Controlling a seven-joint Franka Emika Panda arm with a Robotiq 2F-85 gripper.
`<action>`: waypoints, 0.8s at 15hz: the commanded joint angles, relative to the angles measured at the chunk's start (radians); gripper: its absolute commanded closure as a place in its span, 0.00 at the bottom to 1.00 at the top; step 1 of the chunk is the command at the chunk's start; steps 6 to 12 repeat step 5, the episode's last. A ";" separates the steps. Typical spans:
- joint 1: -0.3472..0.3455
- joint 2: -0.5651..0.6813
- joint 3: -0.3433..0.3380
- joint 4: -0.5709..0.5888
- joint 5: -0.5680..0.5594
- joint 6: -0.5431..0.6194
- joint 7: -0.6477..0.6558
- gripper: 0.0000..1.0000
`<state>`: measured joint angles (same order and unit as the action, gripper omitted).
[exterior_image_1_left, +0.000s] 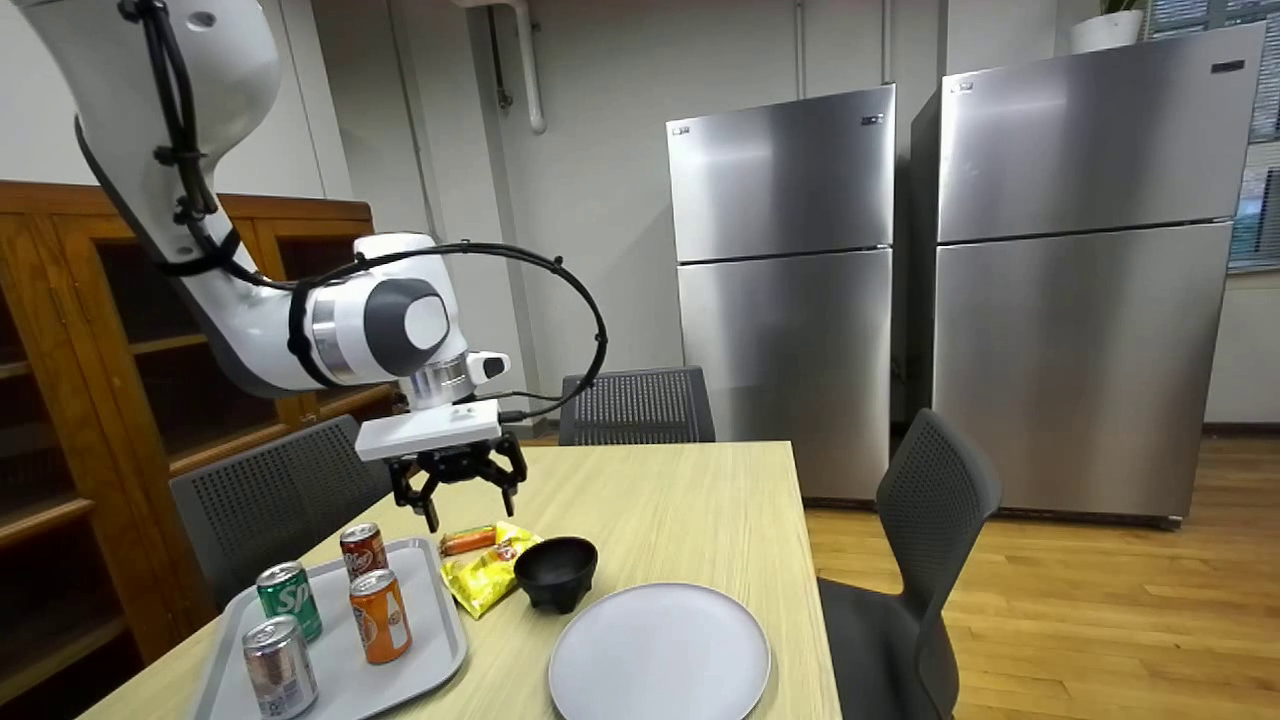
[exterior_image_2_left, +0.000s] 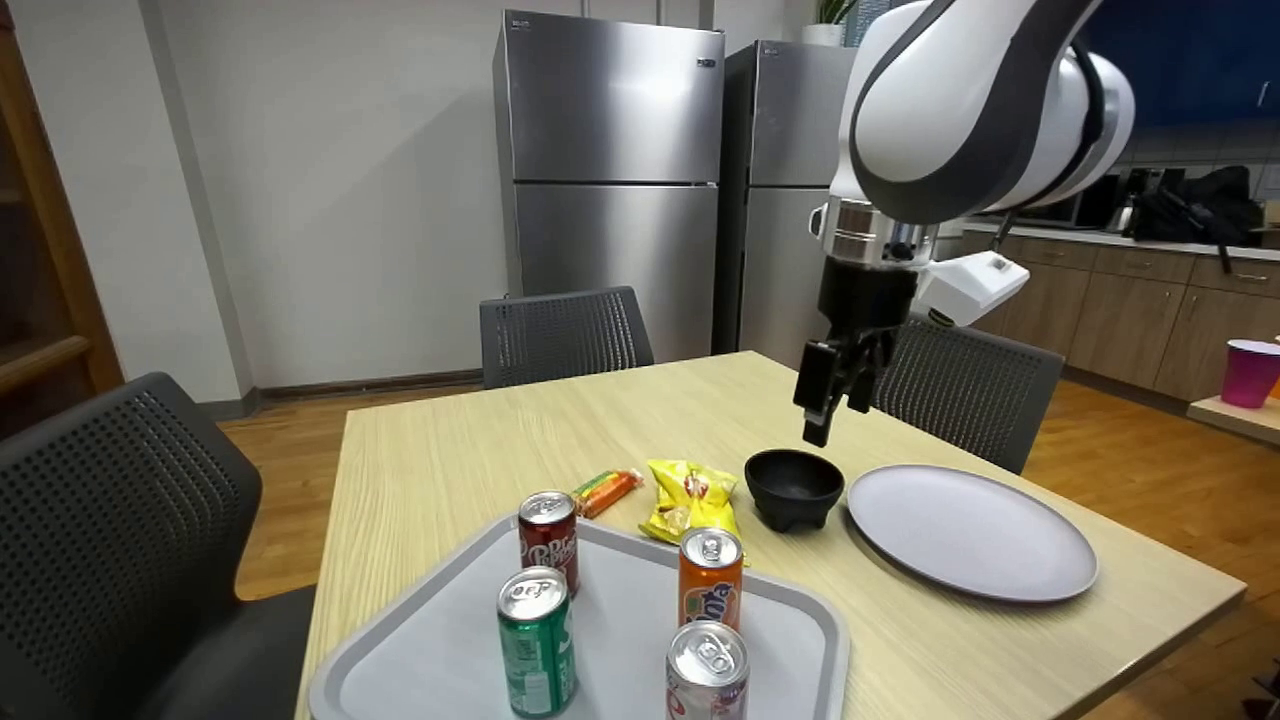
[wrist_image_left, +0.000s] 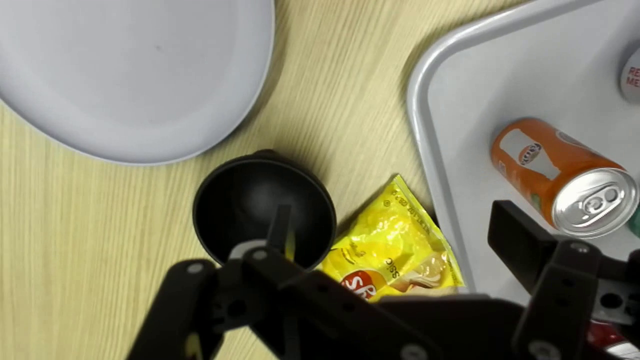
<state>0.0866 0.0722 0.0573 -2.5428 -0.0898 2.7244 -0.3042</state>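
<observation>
My gripper (exterior_image_1_left: 470, 514) is open and empty, pointing down above the table; it also shows in an exterior view (exterior_image_2_left: 836, 420) and in the wrist view (wrist_image_left: 397, 220). In the wrist view a yellow chip bag (wrist_image_left: 390, 240) lies between the fingers, well below them. It shows in both exterior views (exterior_image_1_left: 485, 578) (exterior_image_2_left: 690, 500). A black bowl (wrist_image_left: 250, 195) stands beside the bag, partly behind one finger; it also shows in both exterior views (exterior_image_1_left: 556, 572) (exterior_image_2_left: 793, 488). An orange wrapped snack (exterior_image_2_left: 608, 491) lies beside the bag. The gripper touches nothing.
A grey tray (exterior_image_2_left: 620, 620) holds an orange can (exterior_image_2_left: 710, 580), a green can (exterior_image_2_left: 537, 650), a dark red can (exterior_image_2_left: 549, 545) and a silver can (exterior_image_1_left: 280, 670), all upright. A pale plate (exterior_image_1_left: 660, 650) lies near the bowl. Chairs (exterior_image_1_left: 640, 408) surround the table (exterior_image_1_left: 700, 500).
</observation>
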 joint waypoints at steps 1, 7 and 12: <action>-0.015 -0.002 0.005 0.001 -0.002 -0.007 0.001 0.00; -0.020 -0.003 0.002 0.001 -0.003 -0.013 0.002 0.00; -0.020 -0.003 0.002 0.001 -0.003 -0.013 0.002 0.00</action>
